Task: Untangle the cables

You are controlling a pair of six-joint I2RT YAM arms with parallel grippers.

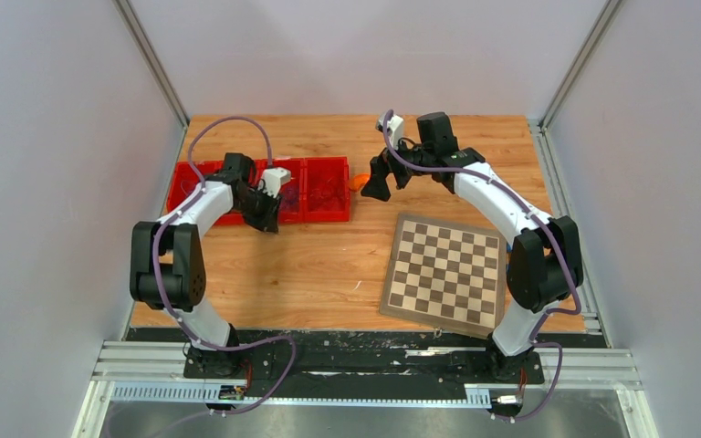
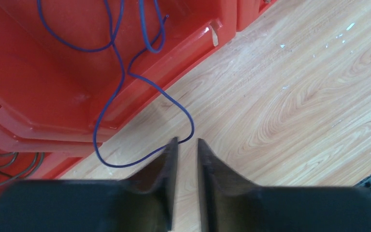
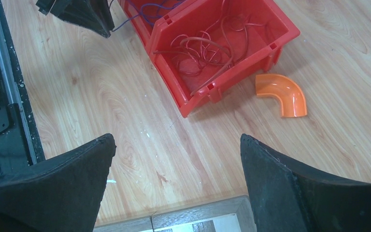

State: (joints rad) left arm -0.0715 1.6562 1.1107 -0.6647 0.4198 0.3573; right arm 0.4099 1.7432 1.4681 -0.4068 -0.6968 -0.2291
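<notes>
Jaws of the left gripper [image 2: 187, 141] nearly meet, a slim gap between them; a blue wire [image 2: 192, 126] trailing over the red bin [image 2: 77, 96] rim onto the table [image 2: 294, 96] reaches one tip, pinched or not I cannot tell; right gripper [image 3: 176, 140] hangs spread wide by the chessboard [image 3: 198, 222]; red wires [image 3: 203, 48] lie in the end bin [image 3: 290, 34].

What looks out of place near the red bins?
A blue cable spills over its red bin's rim onto the table, reaching the left fingers. An orange pipe elbow lies loose beside another bin.

left pincer [image 2: 187, 140] narrowly parted, right pincer [image 3: 176, 137] wide
</notes>
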